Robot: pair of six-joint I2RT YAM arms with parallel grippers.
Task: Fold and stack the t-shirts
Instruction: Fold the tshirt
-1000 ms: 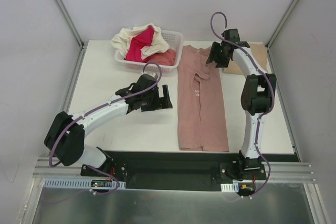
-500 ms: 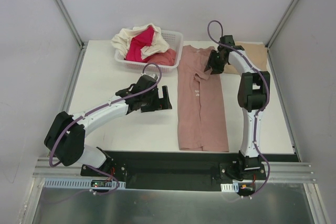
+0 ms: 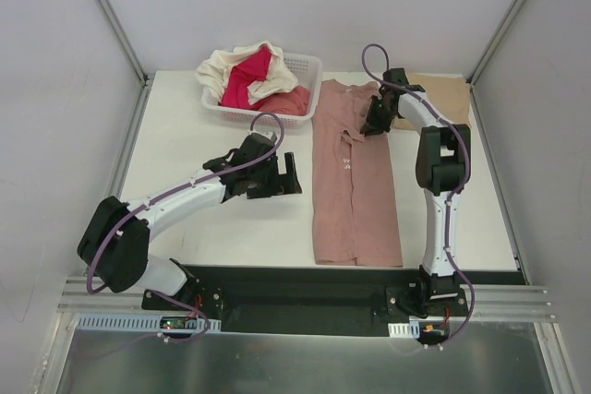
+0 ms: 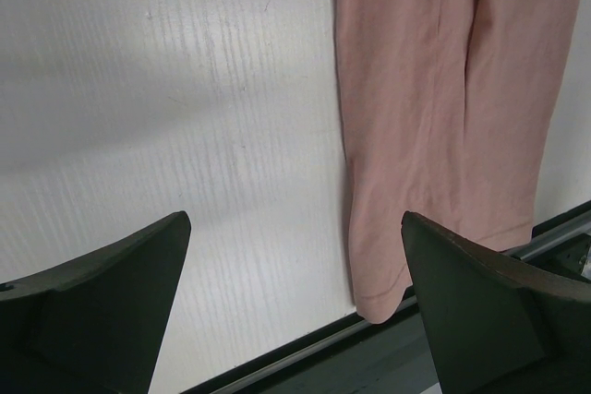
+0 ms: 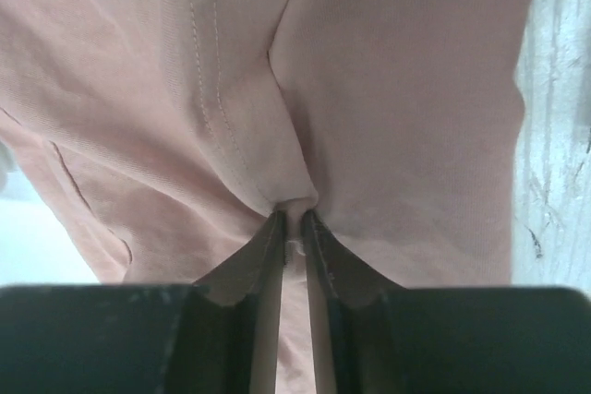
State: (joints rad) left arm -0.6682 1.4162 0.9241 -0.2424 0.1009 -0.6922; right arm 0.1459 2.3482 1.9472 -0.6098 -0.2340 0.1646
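Note:
A dusty-pink t-shirt [image 3: 355, 177] lies folded in a long strip down the middle of the table. My right gripper [image 3: 372, 123] is at a fold in its far half, shut on a pinch of the pink fabric [image 5: 294, 202]. My left gripper [image 3: 292, 173] is open and empty, hovering just left of the shirt; the shirt's near left edge shows in the left wrist view [image 4: 406, 117]. A tan t-shirt [image 3: 443, 99] lies flat at the far right, partly behind the right arm. Cream, magenta and coral shirts [image 3: 254, 76] are heaped in the basket.
A white lattice basket [image 3: 306, 68] stands at the far left-centre of the table. The table's black front rail [image 3: 305, 285] runs along the near edge, just below the shirt's hem [image 4: 379, 306].
My right gripper has come down and towards the left from above the pink shirt onto a fold in its far half and shut on it. The left arm has not moved.

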